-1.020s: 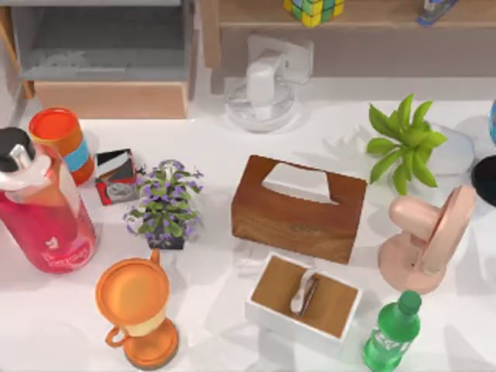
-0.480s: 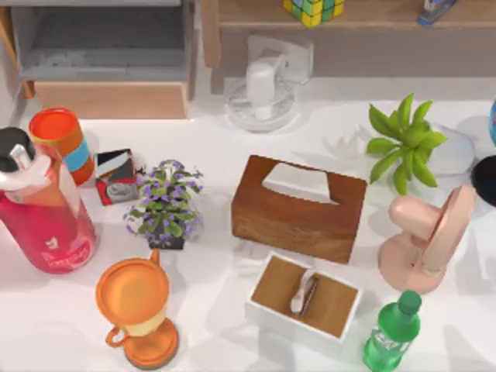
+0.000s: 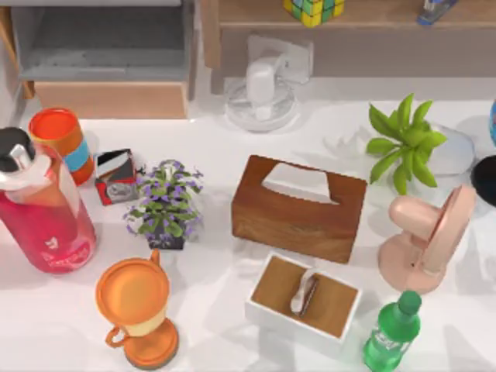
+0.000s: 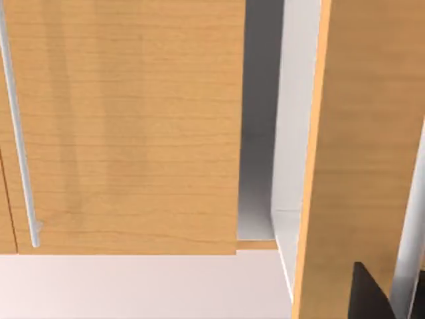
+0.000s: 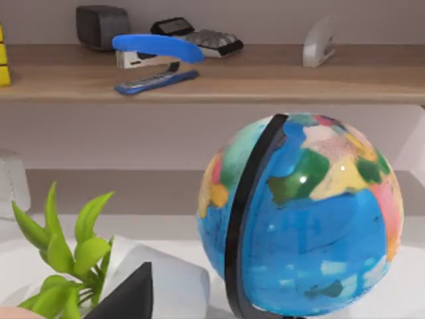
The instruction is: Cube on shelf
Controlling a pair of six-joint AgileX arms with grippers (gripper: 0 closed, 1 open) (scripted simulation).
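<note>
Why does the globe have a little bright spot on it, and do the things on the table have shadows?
In the right wrist view, the globe carries a small white glint of reflected light on its upper part. In the top view, soft grey shadows lie on the white table beside the pink bottle, the orange cup and the tissue box.

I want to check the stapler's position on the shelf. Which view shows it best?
The right wrist view: the blue stapler lies whole on the shelf. The top view catches just its end at the frame's edge.
</note>
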